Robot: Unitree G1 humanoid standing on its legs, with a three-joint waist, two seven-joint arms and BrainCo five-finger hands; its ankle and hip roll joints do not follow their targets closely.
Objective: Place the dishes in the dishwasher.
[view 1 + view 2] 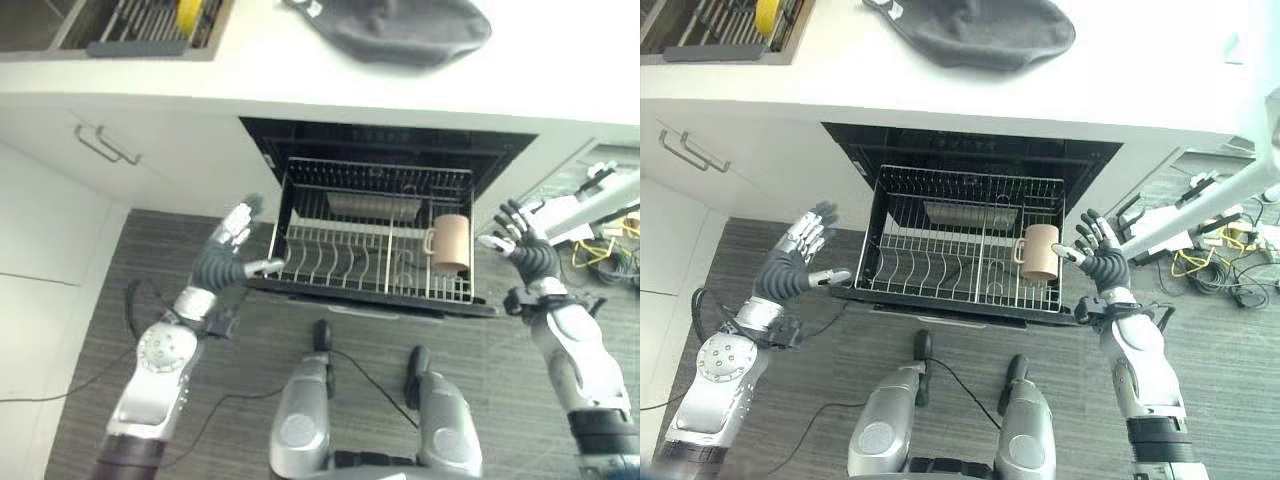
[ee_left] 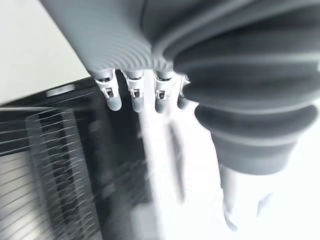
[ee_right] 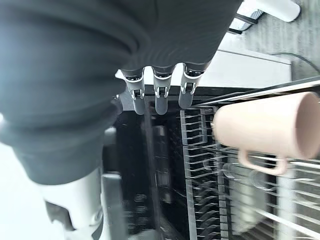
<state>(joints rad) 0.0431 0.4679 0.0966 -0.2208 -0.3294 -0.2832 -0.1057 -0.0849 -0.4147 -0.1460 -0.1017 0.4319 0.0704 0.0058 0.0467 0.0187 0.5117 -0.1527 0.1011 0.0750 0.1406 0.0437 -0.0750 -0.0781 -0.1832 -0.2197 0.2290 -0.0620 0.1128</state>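
Note:
The dishwasher's wire rack [image 1: 330, 262] is pulled out below the counter. A tan mug [image 1: 450, 242] stands in its right front corner, handle to the left; the same tan mug [image 3: 265, 127] fills part of the right wrist view. My left hand [image 1: 228, 252] hovers by the rack's left front corner, fingers straight, holding nothing. My right hand [image 1: 1100, 255] is just right of the mug, fingers spread, apart from it. A flat metal piece [image 1: 960, 215] lies at the rack's back.
A dark cloth [image 1: 400, 28] lies on the white counter [image 1: 560, 70] above the dishwasher. A sink with a drying rack [image 1: 140, 25] is at the far left. White cabinet doors with a metal handle [image 1: 103, 146] stand left. Cables and white equipment [image 1: 1200, 225] litter the floor right.

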